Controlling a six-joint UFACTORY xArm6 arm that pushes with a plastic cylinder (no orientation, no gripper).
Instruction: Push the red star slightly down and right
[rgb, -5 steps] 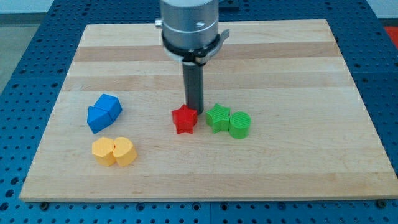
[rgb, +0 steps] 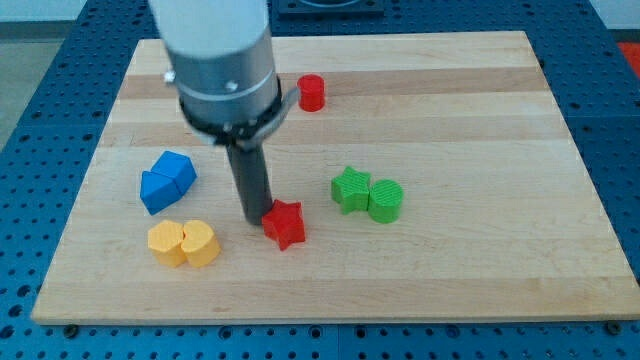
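**Star nudged down and left as my tip swings to its left side**

Since the earlier frame the red star (rgb: 285, 223) has slid down and a little toward the view's left, and my tip (rgb: 256, 217) has shifted from the star's top edge to its upper left, touching or just beside it. The arm's move also uncovers a red cylinder (rgb: 312, 92) near the board's top. There is no hand to open or close here: the rod simply rests against the star, grasping nothing.

The star now lies near the board's middle, slightly below centre. To its right, apart from it, sit the green star (rgb: 351, 189) and the green cylinder (rgb: 386, 200), touching each other. At the view's left the blue blocks (rgb: 166, 180) lie pressed together, their shapes hard to tell. Below them the two yellow blocks (rgb: 183, 243) sit side by side, touching, well left of the red star. The wooden board (rgb: 480, 270) rests on a blue perforated table (rgb: 30, 90).
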